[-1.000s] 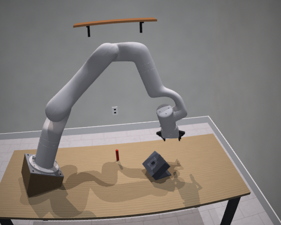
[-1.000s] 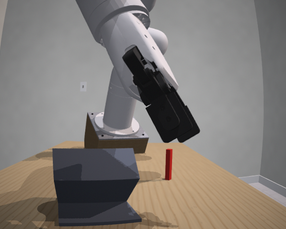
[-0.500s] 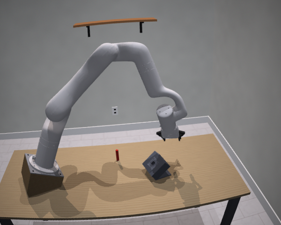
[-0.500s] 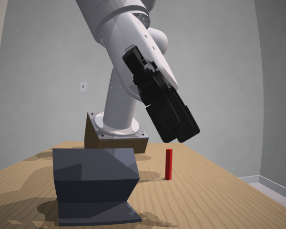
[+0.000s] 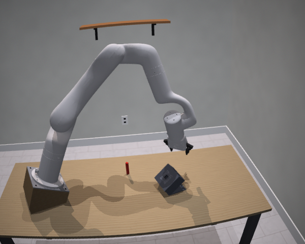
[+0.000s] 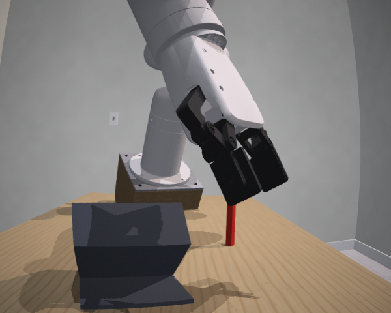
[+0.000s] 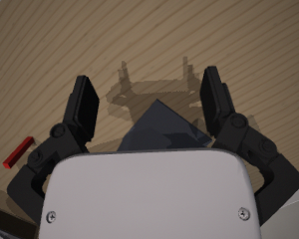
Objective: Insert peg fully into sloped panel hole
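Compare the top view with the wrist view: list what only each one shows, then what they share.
Only the top view: the whole arm, its base block, the wall shelf, the wall outlet and the hole in the sloped panel.

Only the wrist view: the open gap between the fingers.

Both: the red peg, the dark panel block, the open, empty gripper and the table.

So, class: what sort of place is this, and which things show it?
Probably a plain test room: a white robot arm bolted onto a wooden table, bare grey walls with a wall socket, and a tiled floor.
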### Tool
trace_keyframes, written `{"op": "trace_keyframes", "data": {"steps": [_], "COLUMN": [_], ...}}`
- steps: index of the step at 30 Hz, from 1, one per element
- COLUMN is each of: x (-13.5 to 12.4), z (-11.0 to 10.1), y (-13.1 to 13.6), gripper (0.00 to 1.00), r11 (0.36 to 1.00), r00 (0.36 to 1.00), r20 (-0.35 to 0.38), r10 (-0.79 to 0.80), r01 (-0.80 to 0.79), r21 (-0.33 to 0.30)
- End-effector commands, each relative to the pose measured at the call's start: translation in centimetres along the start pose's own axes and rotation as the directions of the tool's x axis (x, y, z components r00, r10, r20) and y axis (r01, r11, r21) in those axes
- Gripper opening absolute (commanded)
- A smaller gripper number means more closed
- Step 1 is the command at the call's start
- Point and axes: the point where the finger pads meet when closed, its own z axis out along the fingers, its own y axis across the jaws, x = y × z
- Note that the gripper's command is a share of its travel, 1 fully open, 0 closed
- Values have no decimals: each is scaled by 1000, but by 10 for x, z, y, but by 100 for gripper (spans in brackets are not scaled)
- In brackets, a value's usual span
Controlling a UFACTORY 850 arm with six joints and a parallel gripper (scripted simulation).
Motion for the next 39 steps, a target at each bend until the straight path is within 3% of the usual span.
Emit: {"op": "trace_keyframes", "data": {"steps": [1,18,39], "x": [-1,-17,-45], "z": [0,2,-3], "y": [-8,-62,-129], "gripper": [100,100,100], "r11": [999,932,722], "r00": [999,926,702], "r20": [13,103,172], "r10": [50,362,691], "r01": [-50,-362,-678], "r21": [0,-26,-139]}}
